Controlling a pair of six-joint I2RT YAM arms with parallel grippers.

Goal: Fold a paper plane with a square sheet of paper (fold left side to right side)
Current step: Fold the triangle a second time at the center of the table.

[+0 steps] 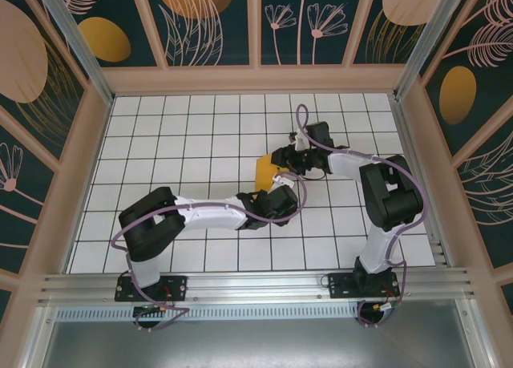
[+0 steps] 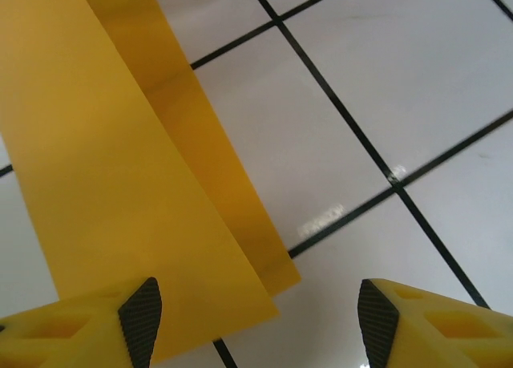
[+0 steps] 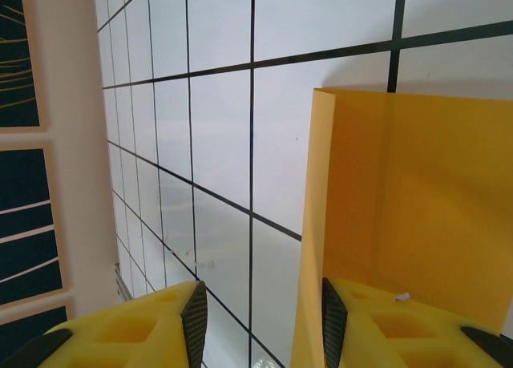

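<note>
The square sheet of paper (image 2: 120,184) lies doubled over on the table (image 2: 417,79), ahead-left of the left tool (image 2: 256,308), which gapes wide and empty. The right tool (image 3: 264,320) is half-open, one finger (image 3: 385,328) over the sheet's edge. Nose and wing folds seemingly remain.

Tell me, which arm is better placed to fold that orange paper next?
Probably right: the right claw, open, has the paper edge beside one finger; the left claw hangs open mostly over bare tiles.

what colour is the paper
Plain orange-yellow, no print. The paper shows best in the left wrist view.
</note>
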